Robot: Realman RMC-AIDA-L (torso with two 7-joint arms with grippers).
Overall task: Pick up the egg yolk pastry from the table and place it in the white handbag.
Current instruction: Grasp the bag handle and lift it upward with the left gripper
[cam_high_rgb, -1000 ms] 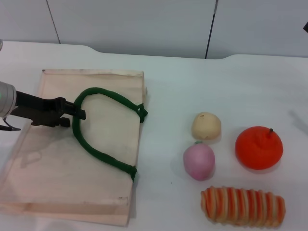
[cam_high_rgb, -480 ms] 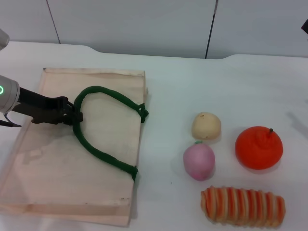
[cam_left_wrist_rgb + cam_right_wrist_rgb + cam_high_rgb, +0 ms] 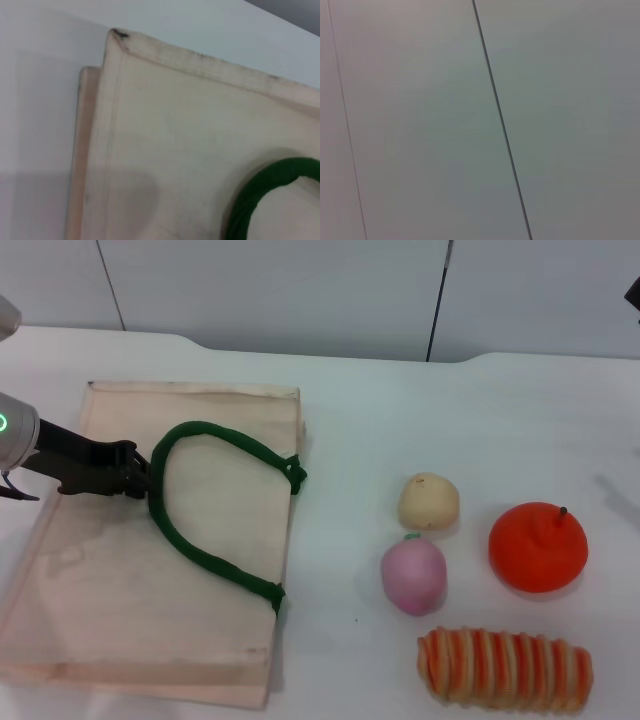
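1. Left pincer (image 3: 140, 478) found over the far-left part of the white handbag (image 3: 100, 620), tip right against the green handle (image 3: 200, 545) where the loop bends. Appeared closed on or hooked into that loop; exact finger gap not readable in the head view, and own fingers absent from the left wrist view. Recorded as cannot tell.
2. Handle loop seen drawn toward the left pincer and raised slightly off the cloth. Judged as a hold meant to lift the upper layer and open the mouth for loading.
3. Handbag lying flat on the table (image 3: 400, 400), mouth edge facing the food items. Two cloth layers visible at the far corner (image 3: 117, 37) in the left wrist view, upper one offset from the lower. Opening not yet wide enough for a drop, by judgement.
4. Egg yolk pastry (image 3: 429, 501) located on the table, well apart from the handbag, untouched. Pink round fruit (image 3: 413, 575) just beside it on the near side; orange fruit (image 3: 537, 546) near on the right; striped roll (image 3: 505, 670) nearest the robot.
5. Right pincer just in view at the head view's upper right edge; right wrist view showed only a plain panelled wall (image 3: 480, 120). Arm judged parked and raised.
6. Pickup not begun. Crowding by the pink fruit noted as a risk for the approach.
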